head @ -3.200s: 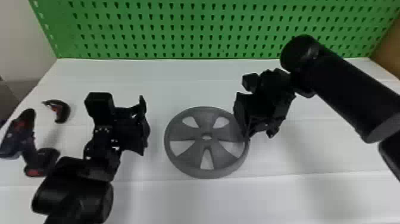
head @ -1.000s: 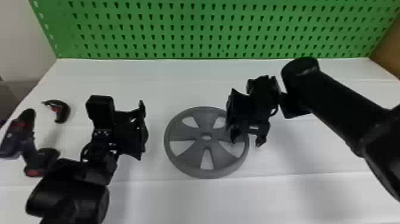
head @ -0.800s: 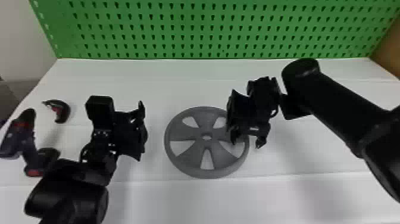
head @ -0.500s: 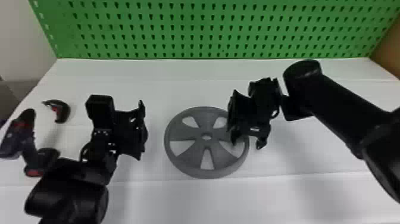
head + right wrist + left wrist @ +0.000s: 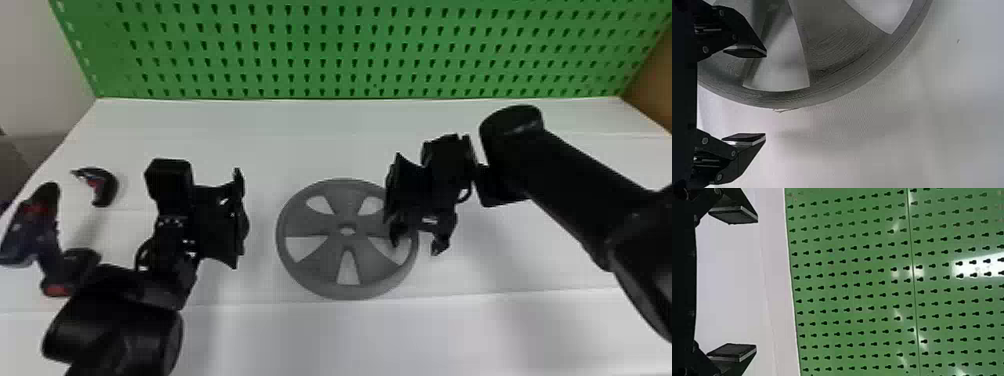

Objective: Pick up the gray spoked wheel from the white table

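We log the white table (image 5: pixel 300 337) as the largest thing, with the green pegboard (image 5: pixel 300 40) along its far edge. On it the gray spoked wheel (image 5: pixel 320 225) lies flat near the middle, ungripped. The left gripper (image 5: pixel 756 283) waits to the wheel's left, fingers wide apart, nothing between them. The right gripper (image 5: pixel 765 95) is at the wheel's right side, also well open and empty, one finger (image 5: pixel 746 51) over the wheel, the other (image 5: pixel 744 138) outside the rim. Step in hand, as we judge it: straddling the rim. We should line the inner finger up with a gap between spokes, lower until both pads sit either side of the rim, then close squarely. A finger landing on a spoke could shove the wheel. Held at one side it will probably droop, so we would want a deep grip and a slow lift. Compared with the earliest frame, the right gripper has swung round and further in over the wheel; wheel unmoved, left gripper nearly so.
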Controlling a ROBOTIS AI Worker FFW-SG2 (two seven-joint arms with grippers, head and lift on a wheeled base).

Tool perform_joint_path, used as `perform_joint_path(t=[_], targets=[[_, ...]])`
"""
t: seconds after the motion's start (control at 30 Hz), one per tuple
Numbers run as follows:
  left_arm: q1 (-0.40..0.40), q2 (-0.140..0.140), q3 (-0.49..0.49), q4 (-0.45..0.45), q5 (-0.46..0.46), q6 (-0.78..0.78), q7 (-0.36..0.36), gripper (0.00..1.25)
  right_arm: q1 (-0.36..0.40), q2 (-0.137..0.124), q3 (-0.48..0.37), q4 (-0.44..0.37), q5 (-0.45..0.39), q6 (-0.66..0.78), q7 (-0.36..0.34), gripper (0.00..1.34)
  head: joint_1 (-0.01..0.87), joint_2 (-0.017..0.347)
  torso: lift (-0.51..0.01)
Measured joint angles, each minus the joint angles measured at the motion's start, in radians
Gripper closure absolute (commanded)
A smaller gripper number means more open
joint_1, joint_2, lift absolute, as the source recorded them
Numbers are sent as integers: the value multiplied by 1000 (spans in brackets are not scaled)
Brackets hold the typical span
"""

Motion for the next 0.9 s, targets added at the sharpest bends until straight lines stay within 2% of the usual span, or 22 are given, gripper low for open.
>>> perform_joint_path(t=[0.47,0.73,0.83,0.9], targets=[[-1,0,-2,0,0,0,0,128,10,6,-21,5,19,-29,0,513,765,6,-92],[-1,0,-4,0,0,3,0,128,12,9,-33,15,25,-37,0,618,765,6,-92],[-1,0,-4,0,0,3,0,128,14,9,-36,19,27,-37,0,746,765,6,-92],[-1,0,-4,0,1,3,0,128,14,10,-37,22,28,-37,0,780,765,6,-92]])
